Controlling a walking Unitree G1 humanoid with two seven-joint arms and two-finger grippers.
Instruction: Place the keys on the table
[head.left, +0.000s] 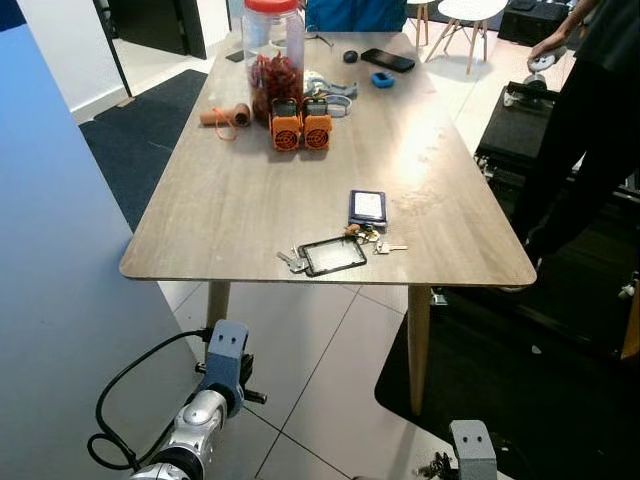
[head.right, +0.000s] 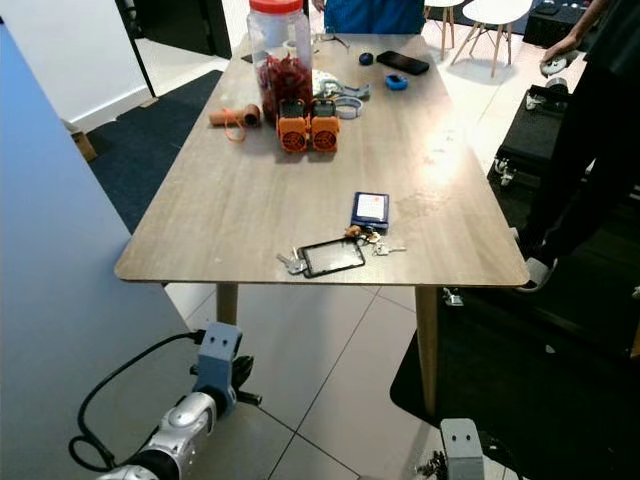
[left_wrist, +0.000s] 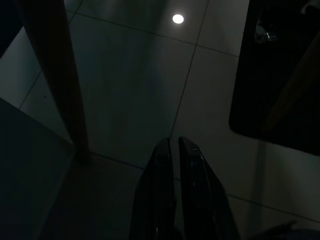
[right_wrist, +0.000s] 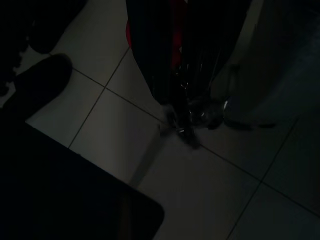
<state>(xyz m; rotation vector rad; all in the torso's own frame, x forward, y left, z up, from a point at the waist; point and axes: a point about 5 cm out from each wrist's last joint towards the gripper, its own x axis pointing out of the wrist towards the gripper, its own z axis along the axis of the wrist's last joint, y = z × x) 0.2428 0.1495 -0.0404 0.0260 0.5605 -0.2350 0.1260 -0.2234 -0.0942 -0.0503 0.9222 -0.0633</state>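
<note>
1. The right gripper (right_wrist: 177, 116) is hanging low over the floor tiles, below and in front of the table's (head.left: 250, 200) near edge, close to its near right leg. Its fingers look closed around a bunch of keys (right_wrist: 200, 116), which is dangling from their tips; the wrist picture is dark, so this grip is a judgement.
2. The left gripper (left_wrist: 172, 145) is hanging idle beside the table's near left leg, with its fingers nearly together and nothing between them.
3. The tabletop is lying above and ahead of the held keys, so the coming move is calling for a lift up and forward. The right arm is the one carrying them and is nearer the table's right half.
4. Bare wood is showing at the table's near right corner. Just left of it, a black-framed card holder (head.left: 333, 255) and some loose keys (head.left: 292, 262) are lying along the near edge.
5. A person (head.left: 590, 120) is standing beyond the table's right side.
</note>
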